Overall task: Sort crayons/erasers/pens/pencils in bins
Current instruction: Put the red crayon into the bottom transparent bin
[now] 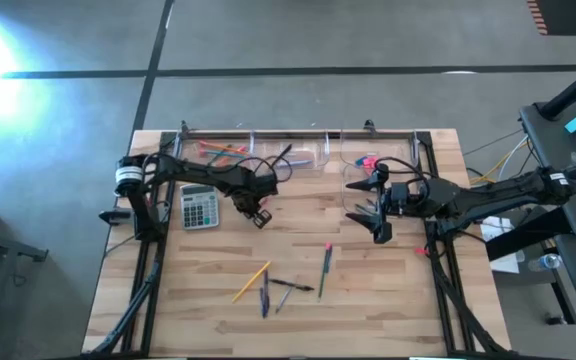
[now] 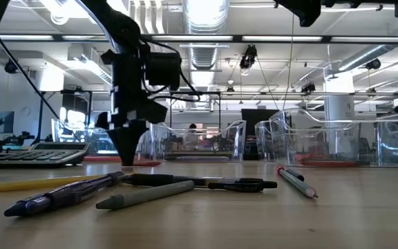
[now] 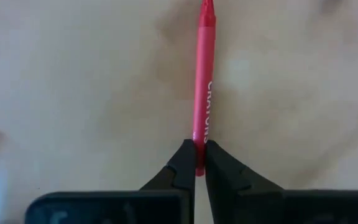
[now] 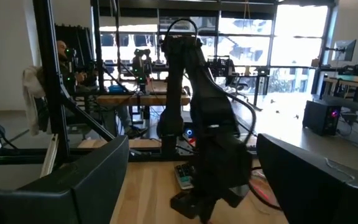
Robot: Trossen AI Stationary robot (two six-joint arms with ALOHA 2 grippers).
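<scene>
A red crayon point(image 3: 202, 74) lies flat on the wooden table point(image 1: 388, 300), to the right of the grey calculator point(image 1: 198, 207). In the low view the crayon point(image 2: 146, 164) shows as a thin red strip beside the fingertips. My left gripper point(image 3: 197, 155) stands over it, pointing down, shut on it; it is also in the high view point(image 1: 259, 215). My right gripper point(image 1: 373, 205) hangs open above the table's right half, holding nothing. Clear bins point(image 1: 230, 152) line the far edge; one holds orange and red sticks, another point(image 1: 368, 163) holds small pink and blue pieces. My left gripper pinches the crayon's blunt end point(image 3: 198, 144) between its two fingertips, opposite the pointed tip. The fingers come from above, pointing down, one on each long side. The crayon lies level on the table and reaches away from the fingers.
Nearer the front edge lie a yellow pencil point(image 1: 251, 283), two dark pens point(image 1: 265, 297) point(image 1: 293, 287) and a green pencil with a pink end point(image 1: 324, 268). Bare wood lies between them and my grippers. A metal rail point(image 1: 298, 131) runs behind the bins.
</scene>
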